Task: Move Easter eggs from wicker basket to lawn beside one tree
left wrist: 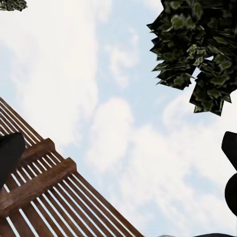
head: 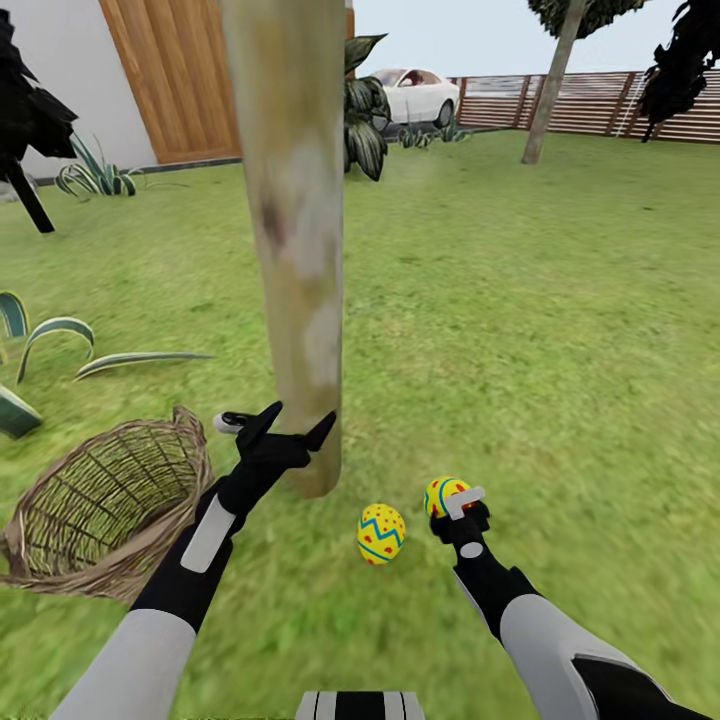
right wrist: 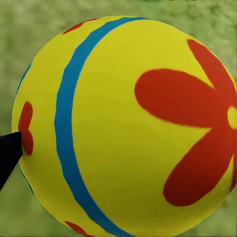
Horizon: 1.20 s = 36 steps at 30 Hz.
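The flower-marked egg (head: 445, 496) sits low over the lawn (head: 560, 330), near the tree (head: 290, 250), clamped in the right tool (head: 452, 506). Another egg (head: 381, 533) lies beside it. Best to lower gently, then release. The left tool (head: 296, 424) gapes empty beside the tipped wicker basket (head: 100, 510).

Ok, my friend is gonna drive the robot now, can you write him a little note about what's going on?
Left gripper: open, empty, raised beside the tree.
Right gripper: at the flower egg low over the lawn; can't tell if the grip is closed.
Zigzag egg: on the grass near the trunk's base.
Wicker basket: tipped, looks empty.
The third egg isn't visible.
Left to do: release the flower egg by this tree, find the third.
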Motion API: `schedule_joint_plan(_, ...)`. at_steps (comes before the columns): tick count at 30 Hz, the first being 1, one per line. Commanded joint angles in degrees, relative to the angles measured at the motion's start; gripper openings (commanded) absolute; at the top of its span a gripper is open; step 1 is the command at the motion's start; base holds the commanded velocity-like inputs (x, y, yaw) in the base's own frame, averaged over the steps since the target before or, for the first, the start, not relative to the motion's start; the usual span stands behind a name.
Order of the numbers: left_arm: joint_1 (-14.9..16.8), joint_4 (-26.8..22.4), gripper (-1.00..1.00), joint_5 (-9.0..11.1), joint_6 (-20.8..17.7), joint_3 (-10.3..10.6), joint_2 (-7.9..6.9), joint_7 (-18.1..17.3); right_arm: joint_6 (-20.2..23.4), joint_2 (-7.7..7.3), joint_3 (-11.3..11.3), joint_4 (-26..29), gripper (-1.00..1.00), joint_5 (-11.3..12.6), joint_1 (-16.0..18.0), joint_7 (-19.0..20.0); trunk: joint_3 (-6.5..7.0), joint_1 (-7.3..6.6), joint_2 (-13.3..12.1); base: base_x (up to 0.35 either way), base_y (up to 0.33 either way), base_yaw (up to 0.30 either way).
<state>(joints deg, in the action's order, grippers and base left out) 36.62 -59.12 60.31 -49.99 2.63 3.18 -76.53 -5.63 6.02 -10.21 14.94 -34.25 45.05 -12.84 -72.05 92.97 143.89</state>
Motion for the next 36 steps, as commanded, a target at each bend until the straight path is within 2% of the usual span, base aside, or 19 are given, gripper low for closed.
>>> schedule_joint_plan(1,0.03,0.02,1.00,0.36,-0.56,0.11,-0.02,-0.03,-0.35,0.04,-0.43,-0.09,-1.00,-0.20,0.04,-0.43,-0.08,-0.01,0.02,0.000,0.000,0.118)
schedule_joint_plan(7,0.03,0.03,1.00,0.33,-0.55,0.11,0.33,-0.03,-0.35,-0.02,-0.43,-0.09,-1.00,-0.20,0.04,-0.43,-0.36,-0.01,0.02,0.000,0.000,0.172)
schedule_joint_plan(36,0.03,-0.03,1.00,0.33,-0.55,0.18,0.34,0.06,-0.35,0.04,-0.43,-0.09,-1.00,-0.20,-0.05,-0.43,-6.80,0.74,0.40,0.000,0.000,0.002)
